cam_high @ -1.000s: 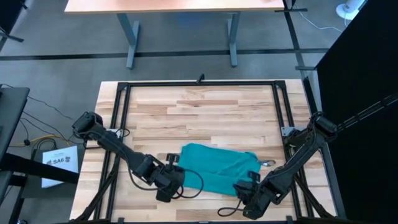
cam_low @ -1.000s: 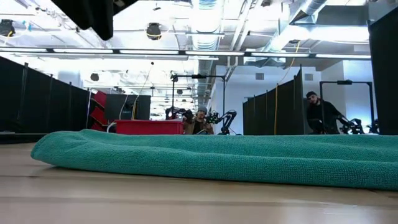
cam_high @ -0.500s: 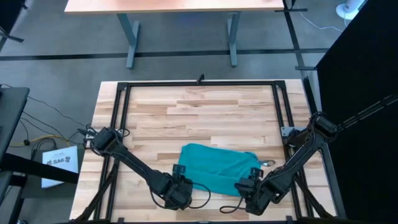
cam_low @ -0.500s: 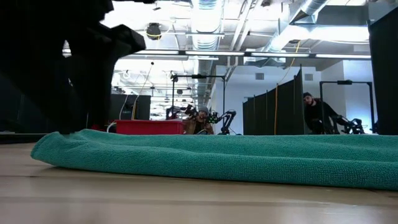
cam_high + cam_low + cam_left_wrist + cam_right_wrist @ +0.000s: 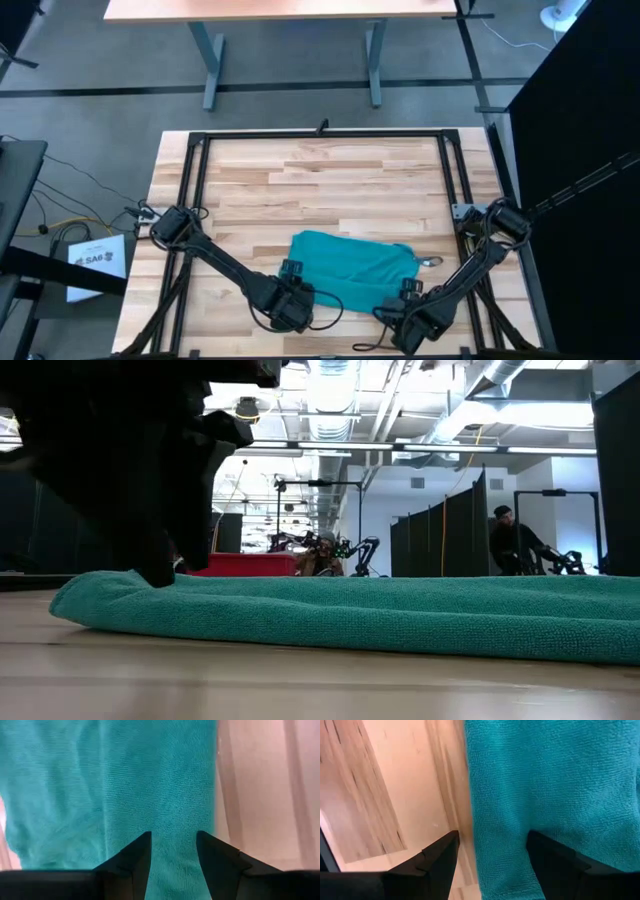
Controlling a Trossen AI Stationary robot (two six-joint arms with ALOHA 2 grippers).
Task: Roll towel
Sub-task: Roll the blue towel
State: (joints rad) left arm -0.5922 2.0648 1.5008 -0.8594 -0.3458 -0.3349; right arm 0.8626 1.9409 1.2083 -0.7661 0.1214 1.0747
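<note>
The teal towel (image 5: 350, 268) lies flat and crumpled on the near half of the wooden table. In the low view it shows as a long low band (image 5: 380, 615). My left gripper (image 5: 293, 283) is open over the towel's near left part (image 5: 170, 795), fingers pointing down, and in the low view its dark tip (image 5: 160, 572) reaches the towel's top. My right gripper (image 5: 408, 295) is open above the towel's near right part, its fingers standing on either side of the towel's side edge (image 5: 469, 820). My left gripper comes at the towel's top surface near its left end (image 5: 185, 585) from above, with its fingers apart. I cannot tell whether the fingertips touch the cloth.
A black metal frame (image 5: 195, 190) borders the table. A small metal piece (image 5: 430, 262) lies just right of the towel. Bare wood (image 5: 330, 185) stretches beyond the towel's far side. A person (image 5: 512, 545) stands in the room behind.
My left gripper has moved toward the table's right and near edges to the towel's near left part, and has come down until its tip meets the towel's top outline in the low view. The towel has stayed where it was.
</note>
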